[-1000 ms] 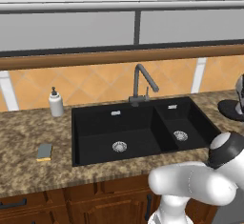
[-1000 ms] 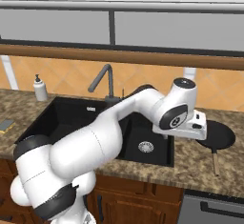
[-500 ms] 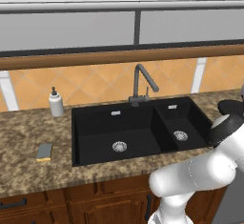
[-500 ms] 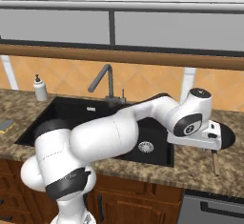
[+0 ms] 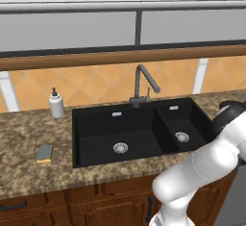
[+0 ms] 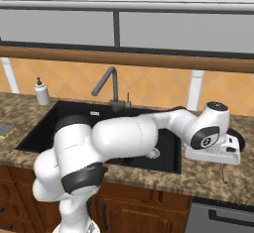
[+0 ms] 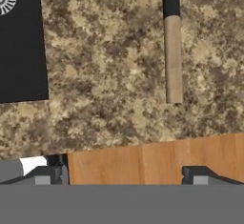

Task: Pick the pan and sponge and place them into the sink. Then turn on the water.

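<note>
Two tips of the open tool (image 7: 124, 174) sit low in the frame, off the pan (image 7: 172, 37) handle, so closing now could miss it.

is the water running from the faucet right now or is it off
Off. The faucet shows no blue stream under its spout in either base view, and both basins of the sink look dry and hold nothing.
</note>
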